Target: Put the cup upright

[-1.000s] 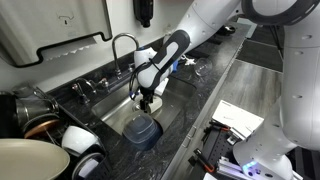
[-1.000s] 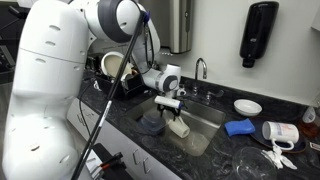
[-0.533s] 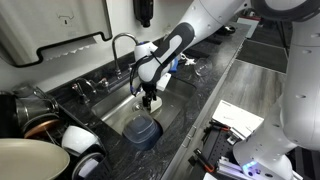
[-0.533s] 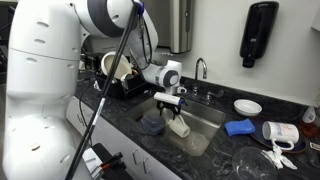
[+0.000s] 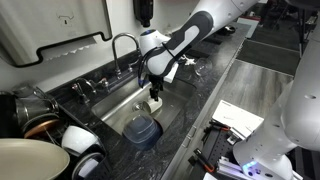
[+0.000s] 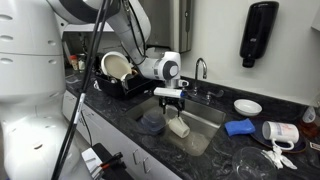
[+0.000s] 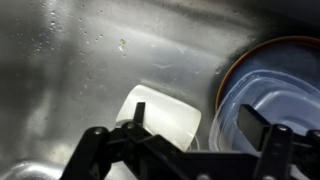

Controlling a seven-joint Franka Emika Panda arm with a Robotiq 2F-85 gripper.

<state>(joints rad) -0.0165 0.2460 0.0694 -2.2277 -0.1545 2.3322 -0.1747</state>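
The cream-white cup [image 7: 160, 118] lies on its side on the sink floor, next to the dark blue-grey bowl [image 7: 272, 88]. It shows in both exterior views [image 5: 155, 103] [image 6: 179, 127], to one side of the bowl [image 5: 142, 131] [image 6: 152, 121]. My gripper [image 7: 195, 128] hangs above the cup with its jaws open and empty; one finger is over the cup, the other over the bowl's rim. It shows above the sink in both exterior views [image 5: 153, 92] [image 6: 175, 99].
The steel sink [image 5: 120, 108] has a faucet [image 5: 122, 42] behind it. Dishes and a drying rack [image 6: 118, 72] stand on one side. A shallow white bowl [image 6: 247, 107], a blue item [image 6: 239, 127] and a white mug [image 6: 278, 133] lie on the dark counter.
My gripper has risen a little above the sink and the arm has swung over. The cup and bowl have not moved.
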